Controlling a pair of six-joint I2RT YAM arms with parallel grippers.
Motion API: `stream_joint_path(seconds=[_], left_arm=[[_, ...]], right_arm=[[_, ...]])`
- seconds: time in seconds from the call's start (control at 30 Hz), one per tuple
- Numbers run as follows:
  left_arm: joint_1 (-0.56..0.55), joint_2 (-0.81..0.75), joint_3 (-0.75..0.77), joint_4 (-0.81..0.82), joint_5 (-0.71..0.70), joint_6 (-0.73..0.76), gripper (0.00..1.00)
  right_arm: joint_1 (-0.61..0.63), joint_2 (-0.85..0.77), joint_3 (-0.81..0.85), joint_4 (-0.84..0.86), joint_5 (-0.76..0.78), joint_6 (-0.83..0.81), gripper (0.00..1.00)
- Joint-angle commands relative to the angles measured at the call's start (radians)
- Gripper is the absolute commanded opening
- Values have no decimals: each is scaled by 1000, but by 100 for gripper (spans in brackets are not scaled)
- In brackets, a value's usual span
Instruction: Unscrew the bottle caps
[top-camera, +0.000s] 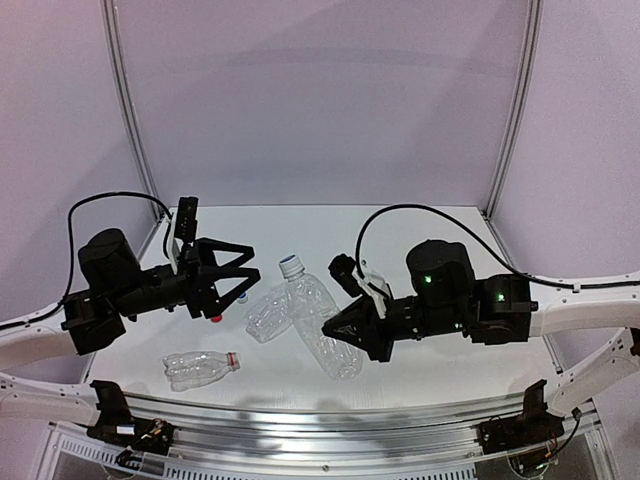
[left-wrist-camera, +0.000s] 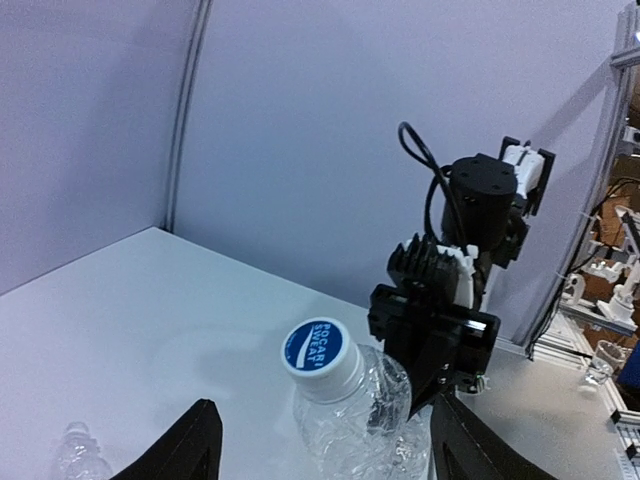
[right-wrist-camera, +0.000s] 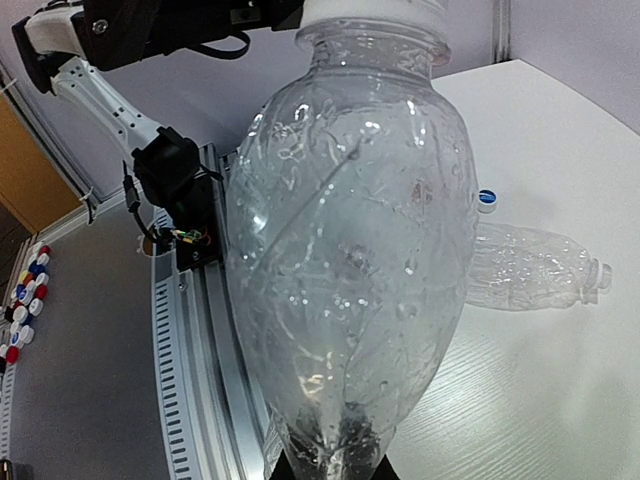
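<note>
Fingers (left-wrist-camera: 190, 445) of the left gripper (top-camera: 246, 272) stand apart, one on each side of the white cap (left-wrist-camera: 320, 358) with a blue top, not touching it. The cap sits on the clear bottle (top-camera: 312, 298) that the right gripper (top-camera: 327, 328) pinches tight around its middle. A red cap (top-camera: 215, 318) lies on the table (top-camera: 420, 225) nearby.

The blue top of the white bottle cap (left-wrist-camera: 313, 347) carries "POCARI SWEAT" in white letters, with a white swoosh beside them; this cap sits on a clear plastic bottle (left-wrist-camera: 355, 420). A blue-topped loose cap (right-wrist-camera: 487, 200) on the table (right-wrist-camera: 560, 380) is too small to read
</note>
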Motion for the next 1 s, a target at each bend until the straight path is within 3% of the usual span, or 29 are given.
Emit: stream_joint_path(seconds=[0.0,0.5,0.97], left_arm=[[7,24,30,82,131,-60,68],[3,145,72,159,219,-151,51],[2,199,99,117,199,-142,51]], right_arm=[[7,7,-4,21,-91,-22,0],[33,40,13,32,-122,-43,0],[38,12,7,33,-102,-45,0]])
